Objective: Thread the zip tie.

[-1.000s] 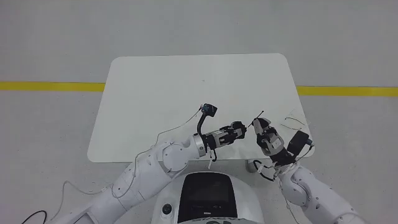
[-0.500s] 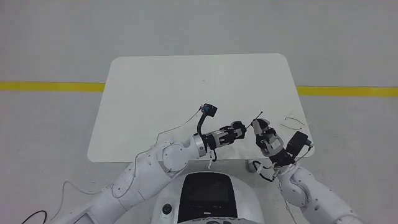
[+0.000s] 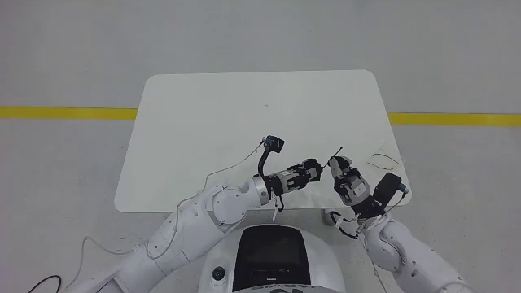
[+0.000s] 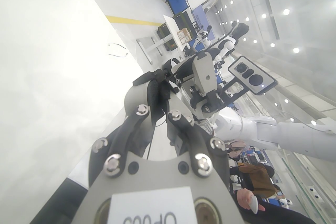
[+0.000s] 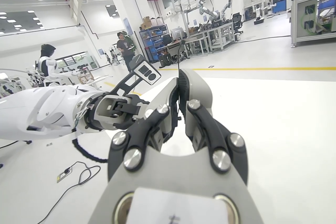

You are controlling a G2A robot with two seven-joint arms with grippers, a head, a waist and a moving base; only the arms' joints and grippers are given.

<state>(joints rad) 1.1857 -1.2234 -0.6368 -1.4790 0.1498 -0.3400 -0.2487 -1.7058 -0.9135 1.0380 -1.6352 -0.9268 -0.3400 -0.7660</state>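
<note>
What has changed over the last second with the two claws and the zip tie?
The right claw, shut on the zip tie, has edged slightly toward the left claw, narrowing the gap between them. The left claw stayed put and kept its grip on the zip tie. The loose ties on the table have not moved.

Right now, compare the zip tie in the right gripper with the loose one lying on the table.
The zip tie is pinched in the shut right gripper; the loose tie lies free on the table. The zip tie sticks straight out of the grip; the loose tie is bent into a curve. Both are thin and dark.
</note>
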